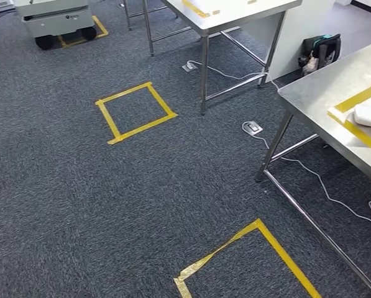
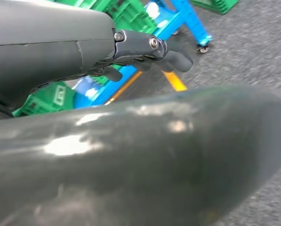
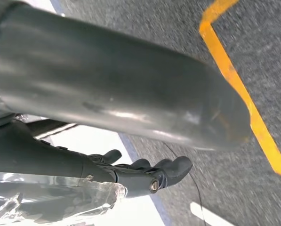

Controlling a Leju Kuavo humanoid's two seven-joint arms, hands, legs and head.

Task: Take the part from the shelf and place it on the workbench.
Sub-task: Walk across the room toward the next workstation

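My left hand (image 2: 146, 49) hangs with nothing in it, fingers loosely apart, green crates (image 2: 128, 14) on a blue rack beyond; my right hand (image 3: 146, 172) is empty too, its fingers open over the carpet. Ahead: grey carpet (image 1: 56, 186) with yellow tape squares (image 1: 135, 112), steel table (image 1: 324, 99) on the right, probably the drop-off.

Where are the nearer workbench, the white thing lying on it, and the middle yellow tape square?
Nearer workbench (image 1: 314, 93): head view, bare steel top.
White thing (image 1: 370, 115): head view, its upper face.
Tape square (image 1: 109, 120): head view, left strip.
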